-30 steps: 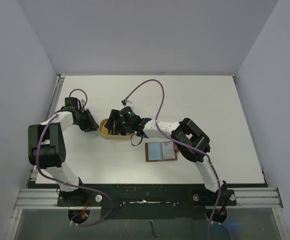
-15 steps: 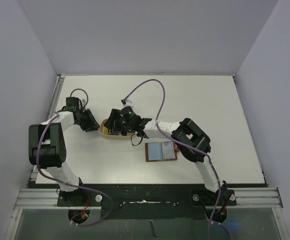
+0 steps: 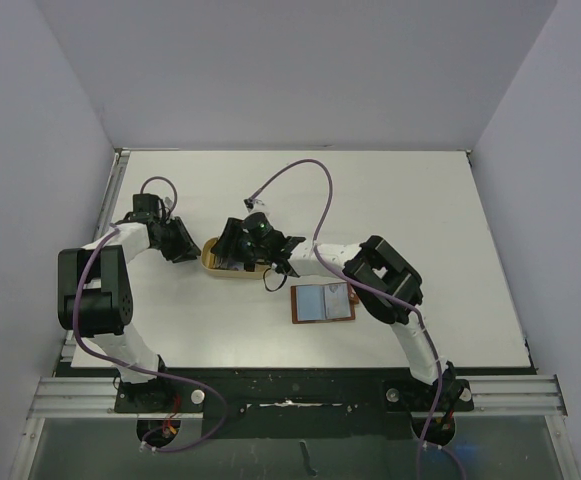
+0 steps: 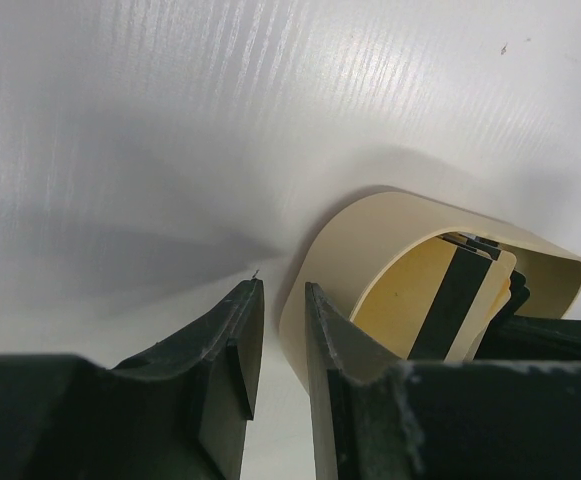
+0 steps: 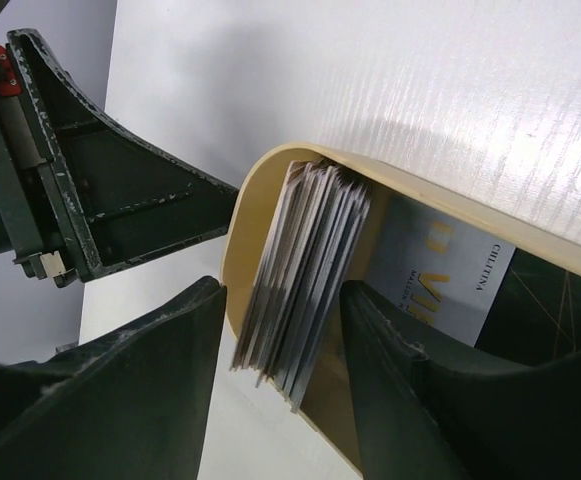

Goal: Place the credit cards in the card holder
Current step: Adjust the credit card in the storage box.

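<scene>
Top external view: on the white table (image 3: 420, 200), the tan round-ended tray (image 3: 210, 264) lies left of the frame's centre. The left gripper (image 3: 178, 243) is at the tray's left end, and the right gripper (image 3: 232, 252) is over the tray itself. The card holder (image 3: 322, 302) lies spread open just below and right of centre, apart from the tray. Its inner faces look pale bluish, and too little detail shows to tell whether a card is in it.

Left wrist view: the left gripper (image 4: 282, 300) fills the bottom edge, its jaws nearly together with only a slit between them. The tray's rounded end wall (image 4: 330, 250) shows in that slit, but I cannot tell whether it is pinched. A card with a dark stripe (image 4: 460, 300) stands inside the tray at right.

Right wrist view: the right gripper (image 5: 282, 290) is closing. Its jaws straddle the tray's end wall and a stack of credit cards (image 5: 305, 270) standing on edge at centre frame. A strip of tray floor shows between the stack and the right-hand finger (image 5: 400, 390). A white card with gold lettering (image 5: 440, 280) lies flat in the tray at right, with a dark card (image 5: 545, 310) beside it. The left gripper's finger (image 5: 160, 200) meets the tray's end at upper left.
</scene>
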Tool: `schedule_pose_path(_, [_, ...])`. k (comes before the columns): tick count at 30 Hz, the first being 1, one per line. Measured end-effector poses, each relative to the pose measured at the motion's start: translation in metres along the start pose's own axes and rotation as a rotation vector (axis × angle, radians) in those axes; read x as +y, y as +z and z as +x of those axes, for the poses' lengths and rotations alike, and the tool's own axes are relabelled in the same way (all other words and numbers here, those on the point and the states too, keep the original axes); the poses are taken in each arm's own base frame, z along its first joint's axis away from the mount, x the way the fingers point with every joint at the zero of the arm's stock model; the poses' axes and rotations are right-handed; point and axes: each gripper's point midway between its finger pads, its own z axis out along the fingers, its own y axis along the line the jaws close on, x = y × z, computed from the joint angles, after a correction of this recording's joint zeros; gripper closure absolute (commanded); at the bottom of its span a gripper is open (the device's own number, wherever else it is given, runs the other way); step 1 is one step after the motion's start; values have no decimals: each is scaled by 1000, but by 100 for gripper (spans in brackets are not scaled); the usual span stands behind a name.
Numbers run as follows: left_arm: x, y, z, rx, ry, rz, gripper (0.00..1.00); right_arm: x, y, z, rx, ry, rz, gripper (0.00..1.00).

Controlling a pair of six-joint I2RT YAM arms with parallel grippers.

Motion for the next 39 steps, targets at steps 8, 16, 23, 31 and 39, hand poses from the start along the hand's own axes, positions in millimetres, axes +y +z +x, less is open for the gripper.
schedule_pose_path(8, [0, 0, 0, 0, 0, 0, 78, 8, 0, -2, -5, 2, -35, 56])
schedule_pose_path(16, [0, 0, 0, 0, 0, 0, 78, 7, 0, -3, 0, 15, -39, 65])
schedule_pose_path(23, [0, 0, 0, -1, 4, -3, 78, -1, 7, 1, 18, 28, -34, 65])
schedule_pose_path(31, [2, 1, 0, -2, 34, -13, 76, 2, 9, 0, 30, 16, -30, 68])
schedule_pose_path(39, [3, -2, -15, -35, 71, -40, 76, 5, 20, -5, 32, -6, -19, 68])
